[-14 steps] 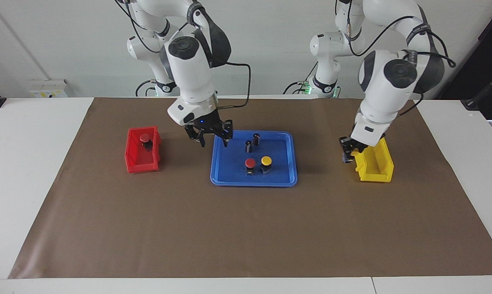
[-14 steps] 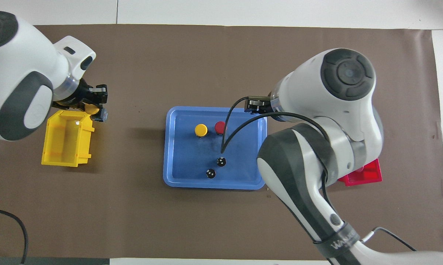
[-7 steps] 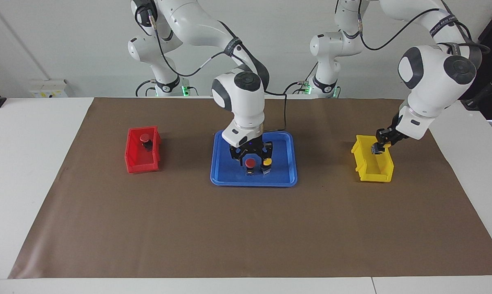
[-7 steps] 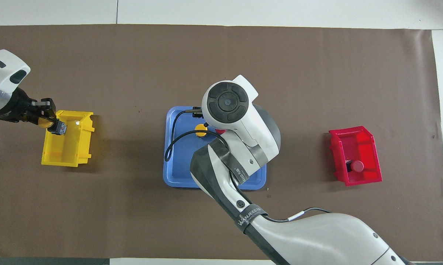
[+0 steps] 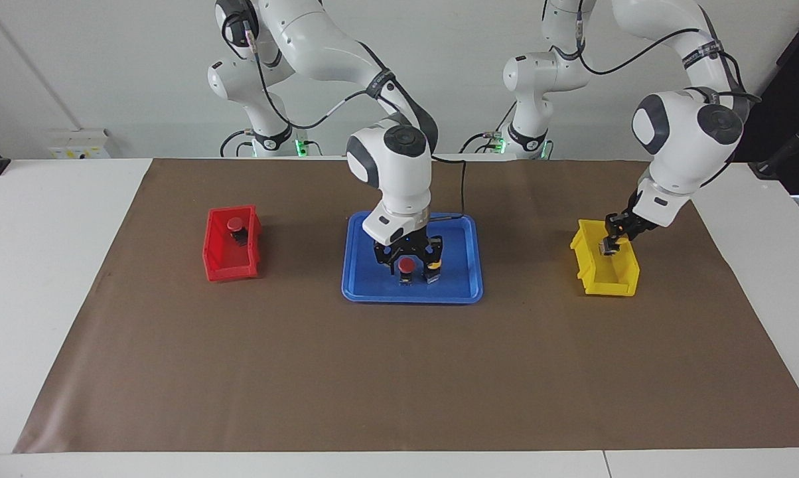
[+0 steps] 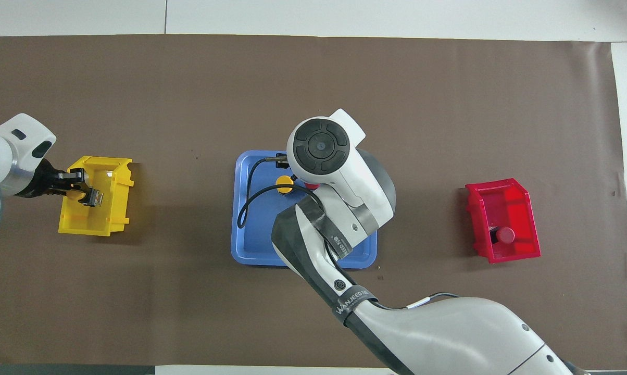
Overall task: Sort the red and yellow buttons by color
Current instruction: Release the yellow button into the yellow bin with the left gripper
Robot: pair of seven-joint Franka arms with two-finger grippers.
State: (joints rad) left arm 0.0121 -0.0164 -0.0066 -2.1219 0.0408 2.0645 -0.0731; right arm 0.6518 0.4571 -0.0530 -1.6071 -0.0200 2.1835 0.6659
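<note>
button lies tilted sideways in clenched left tool over yellow bin; right tool spread above upright red button.

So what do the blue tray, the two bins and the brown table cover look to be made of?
Blue tray: likely moulded plastic, smooth, slight sheen, rounded raised rim. Red bin and yellow bin: likely rigid plastic, evenly coloured thin walls. Brown cover: matte sheet, perhaps paper; faintly wrinkled edges.

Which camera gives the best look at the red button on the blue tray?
The facing view. There the red button on the blue tray shows its cap and black body, with the right gripper still above it. In the overhead view the right arm covers it, leaving only a sliver of red cap.
</note>
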